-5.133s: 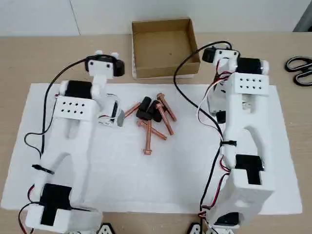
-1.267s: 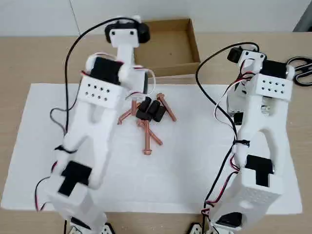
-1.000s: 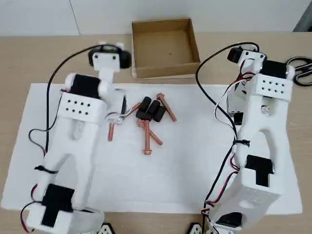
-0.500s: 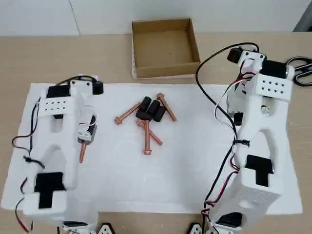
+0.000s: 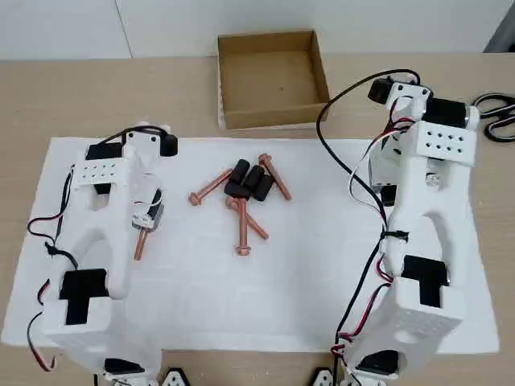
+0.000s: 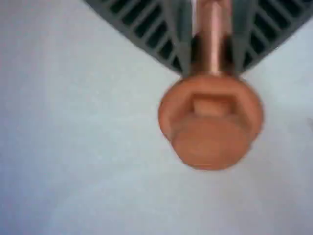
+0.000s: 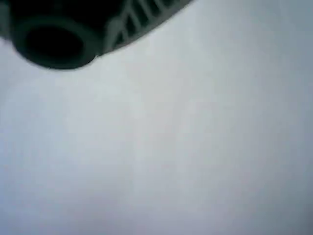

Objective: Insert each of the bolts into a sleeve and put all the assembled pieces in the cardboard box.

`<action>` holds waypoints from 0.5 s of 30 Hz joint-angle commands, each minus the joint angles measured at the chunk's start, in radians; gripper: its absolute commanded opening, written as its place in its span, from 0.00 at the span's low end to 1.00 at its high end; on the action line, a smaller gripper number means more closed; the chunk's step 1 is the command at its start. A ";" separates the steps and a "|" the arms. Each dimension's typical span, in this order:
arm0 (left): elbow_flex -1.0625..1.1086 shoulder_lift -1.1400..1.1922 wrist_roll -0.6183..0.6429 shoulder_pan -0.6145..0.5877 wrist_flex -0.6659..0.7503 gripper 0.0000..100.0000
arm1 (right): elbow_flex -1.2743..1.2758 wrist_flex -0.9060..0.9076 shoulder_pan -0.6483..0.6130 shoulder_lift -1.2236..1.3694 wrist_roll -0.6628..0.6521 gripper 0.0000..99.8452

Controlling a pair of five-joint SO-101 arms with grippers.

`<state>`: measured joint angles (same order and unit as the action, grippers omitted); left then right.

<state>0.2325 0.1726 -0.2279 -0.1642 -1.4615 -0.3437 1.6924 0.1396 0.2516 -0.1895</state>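
My left gripper [image 5: 146, 223] is shut on a copper bolt [image 5: 141, 244] over the left part of the white mat, well left of the pile. In the left wrist view the bolt's head [image 6: 211, 122] hangs just below the closed grey fingers [image 6: 244, 36]. Several loose copper bolts [image 5: 241, 229] and black sleeves [image 5: 254, 177] lie in a pile at mid-mat. My right gripper [image 5: 386, 190] stays low at the mat's right side, shut on a black sleeve [image 7: 54, 46] whose hollow end faces the camera. The open cardboard box [image 5: 272, 76] stands behind the pile.
The white mat [image 5: 265, 297] covers most of the wooden table, with bare room in front of the pile. Scissors [image 5: 495, 108] lie at the far right edge. Cables run along both arms.
My left arm went to the pile, took a bolt and carried it left and toward the front. The right arm shifted only slightly with its sleeve.
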 commanded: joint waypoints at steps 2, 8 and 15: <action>-0.012 -0.008 -0.025 0.006 0.014 0.08 | -0.035 0.001 -0.028 -0.061 -0.005 0.01; -0.007 0.000 -0.031 0.003 0.071 0.08 | -0.035 0.001 -0.050 -0.061 -0.008 0.01; -0.005 0.002 -0.029 0.005 0.115 0.08 | -0.035 0.001 -0.050 -0.061 -0.008 0.01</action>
<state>0.2325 0.1818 -0.2524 -0.1642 -1.3663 -0.3437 1.6924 0.0951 0.2516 -0.1895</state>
